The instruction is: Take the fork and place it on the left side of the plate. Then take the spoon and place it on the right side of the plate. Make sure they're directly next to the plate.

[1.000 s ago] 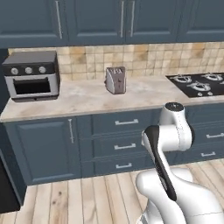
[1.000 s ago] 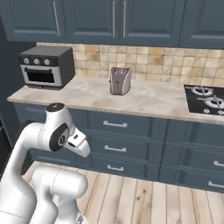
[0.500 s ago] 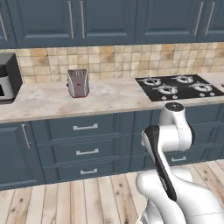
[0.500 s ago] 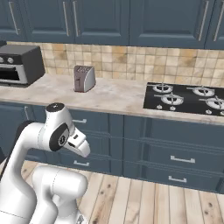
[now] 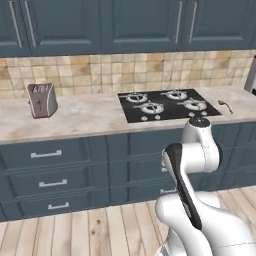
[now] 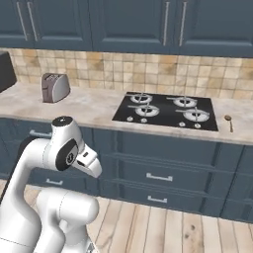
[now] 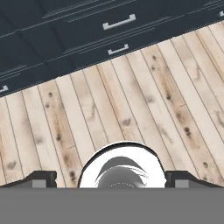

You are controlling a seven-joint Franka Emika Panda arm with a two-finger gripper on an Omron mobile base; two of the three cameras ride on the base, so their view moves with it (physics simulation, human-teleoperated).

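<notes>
Counter: spoon small beside hob | tool spread, tips cropped

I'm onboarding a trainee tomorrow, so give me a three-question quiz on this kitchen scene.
1. True or false: the spoon lies on the counter to the right of the stove.
2. Which appliance stands at the left of the counter? A) kettle B) toaster C) blender
3. Fill in: the gripper points down at the wooden ____.

Key: 1 true; 2 B; 3 floor.
</notes>
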